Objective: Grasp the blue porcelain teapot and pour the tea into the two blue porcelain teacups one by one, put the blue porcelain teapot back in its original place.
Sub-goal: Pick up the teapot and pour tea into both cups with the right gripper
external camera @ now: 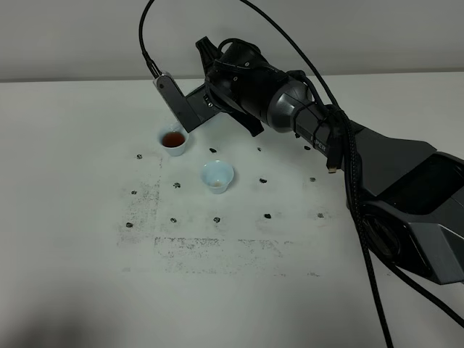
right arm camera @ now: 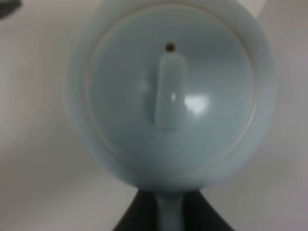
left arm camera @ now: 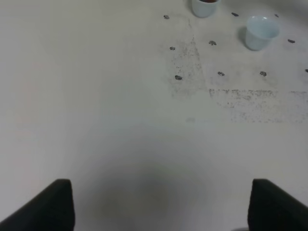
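The blue porcelain teapot (right arm camera: 171, 91) fills the right wrist view, seen lid-on with its oblong knob and vent hole. Its handle runs down between the dark fingers (right arm camera: 207, 216) of my right gripper (right arm camera: 169, 214), which is shut on it. In the high view my right arm's wrist (external camera: 243, 80) hides the teapot, just behind the cups. One of the two blue porcelain teacups (external camera: 173, 141) (left arm camera: 205, 6) holds dark red tea. The other teacup (external camera: 217, 176) (left arm camera: 260, 31) looks pale inside. My left gripper (left arm camera: 161, 207) stands open well above bare table, well short of both cups.
The white table (external camera: 239, 290) carries small dark marks and a scuffed grey patch (external camera: 217, 250) in front of the cups. A grey bracket (external camera: 177, 101) on the right wrist hangs just behind the tea-filled cup. Black cables (external camera: 348, 167) trail along the right arm.
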`<act>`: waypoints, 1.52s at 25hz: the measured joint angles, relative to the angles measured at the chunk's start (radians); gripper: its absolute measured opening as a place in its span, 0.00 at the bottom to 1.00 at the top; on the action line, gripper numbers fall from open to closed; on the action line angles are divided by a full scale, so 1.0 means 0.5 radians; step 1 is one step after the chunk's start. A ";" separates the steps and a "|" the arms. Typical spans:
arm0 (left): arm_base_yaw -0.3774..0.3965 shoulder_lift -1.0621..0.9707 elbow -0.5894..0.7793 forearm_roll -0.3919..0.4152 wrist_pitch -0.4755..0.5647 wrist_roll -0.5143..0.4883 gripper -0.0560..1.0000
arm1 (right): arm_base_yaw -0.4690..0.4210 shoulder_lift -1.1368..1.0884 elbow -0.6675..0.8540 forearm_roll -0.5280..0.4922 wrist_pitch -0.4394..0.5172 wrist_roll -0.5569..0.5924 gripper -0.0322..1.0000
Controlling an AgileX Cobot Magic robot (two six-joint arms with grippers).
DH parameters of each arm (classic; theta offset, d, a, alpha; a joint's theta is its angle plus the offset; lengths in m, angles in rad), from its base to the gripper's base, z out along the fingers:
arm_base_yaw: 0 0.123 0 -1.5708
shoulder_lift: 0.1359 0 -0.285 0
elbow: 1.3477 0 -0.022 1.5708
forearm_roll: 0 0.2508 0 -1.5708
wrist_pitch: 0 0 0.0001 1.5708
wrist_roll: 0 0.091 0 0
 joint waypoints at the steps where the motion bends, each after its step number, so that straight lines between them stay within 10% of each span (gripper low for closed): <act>1: 0.000 0.000 0.000 0.000 0.000 0.000 0.72 | 0.000 -0.002 0.000 0.023 0.006 0.004 0.07; 13: 0.000 0.000 0.000 0.000 0.000 0.000 0.72 | -0.011 -0.219 0.000 0.213 0.285 0.268 0.07; 20: 0.000 0.000 0.000 0.000 0.000 0.000 0.72 | -0.176 -0.239 -0.001 0.786 0.644 0.326 0.07; 26: 0.000 0.000 0.000 0.000 0.000 0.000 0.72 | -0.307 -0.235 -0.001 1.168 0.664 0.265 0.07; 38: 0.000 0.000 0.000 0.000 0.000 0.000 0.72 | -0.315 -0.074 -0.002 1.240 0.582 0.184 0.07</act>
